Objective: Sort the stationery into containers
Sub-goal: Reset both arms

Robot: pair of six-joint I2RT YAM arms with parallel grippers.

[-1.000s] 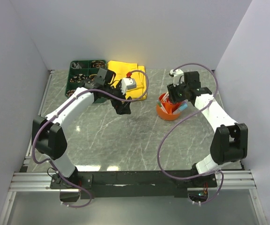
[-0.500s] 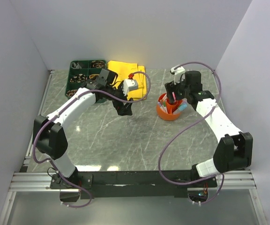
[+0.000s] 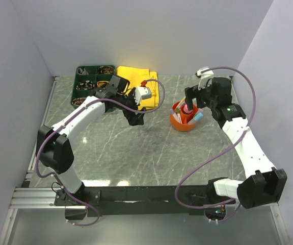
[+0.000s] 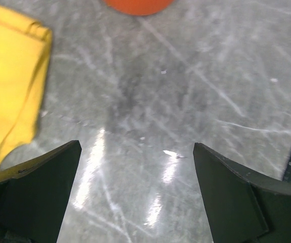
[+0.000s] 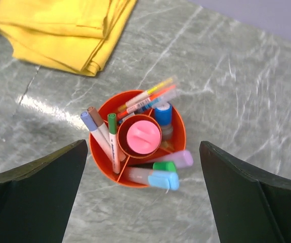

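1. The left pincer [image 4: 135, 195] hangs spread wide over bare tabletop [image 4: 185, 101], gripping nothing.
2. The right pincer [image 5: 145, 187] gapes empty above the orange pot [image 5: 104, 164], where the pens [image 5: 112, 139] and highlighters [image 5: 155, 178] stand. They look light, stiff and slick-barrelled, so I'd pinch them mid-shaft.
3. Far back sits the green tray [image 3: 77, 87], partly behind the left arm, its contents too small to tell.

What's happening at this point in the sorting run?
Neither arm is holding anything. The right hand hangs open above the orange pot, which has pens and markers in its outer sections and a pink-topped item in its centre cup. The left hand is open over bare table beside the yellow cloth. The green tray sits at the back left. No loose stationery is in view, so the sorting looks about done.
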